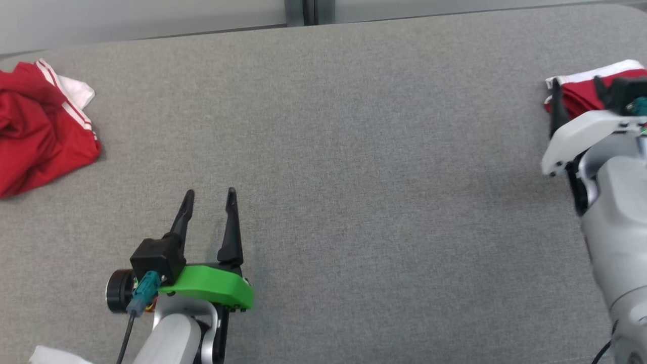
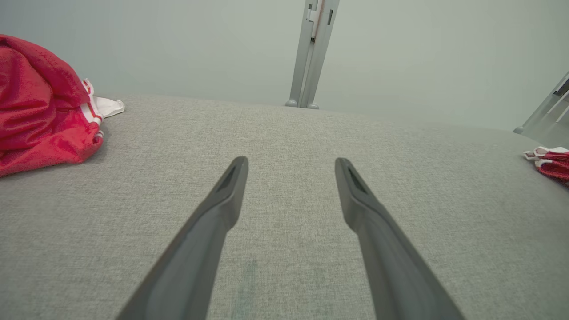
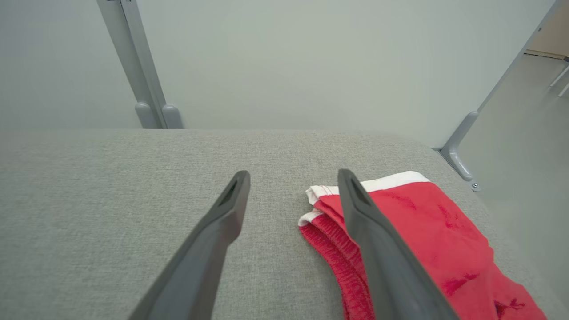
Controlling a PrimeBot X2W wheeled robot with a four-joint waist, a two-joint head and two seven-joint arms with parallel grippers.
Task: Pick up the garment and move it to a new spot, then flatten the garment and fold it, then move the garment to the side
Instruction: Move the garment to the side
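A folded red garment (image 1: 581,101) with a white band lies at the table's far right edge, also seen in the right wrist view (image 3: 426,226) and small in the left wrist view (image 2: 553,162). My right gripper (image 1: 576,81) is over its left end, open (image 3: 293,173), with nothing between the fingers. Its right finger (image 3: 378,240) crosses the garment's left edge; whether it touches the cloth I cannot tell. My left gripper (image 1: 210,192) stands open over bare grey table (image 1: 354,177) at the lower left, empty (image 2: 291,160).
A crumpled red and white garment (image 1: 40,131) sits at the table's far left (image 2: 40,111). A grey post (image 2: 311,53) stands behind the table's back edge. The table's right edge drops off just past the folded garment. A white scrap (image 1: 50,356) shows at the bottom left.
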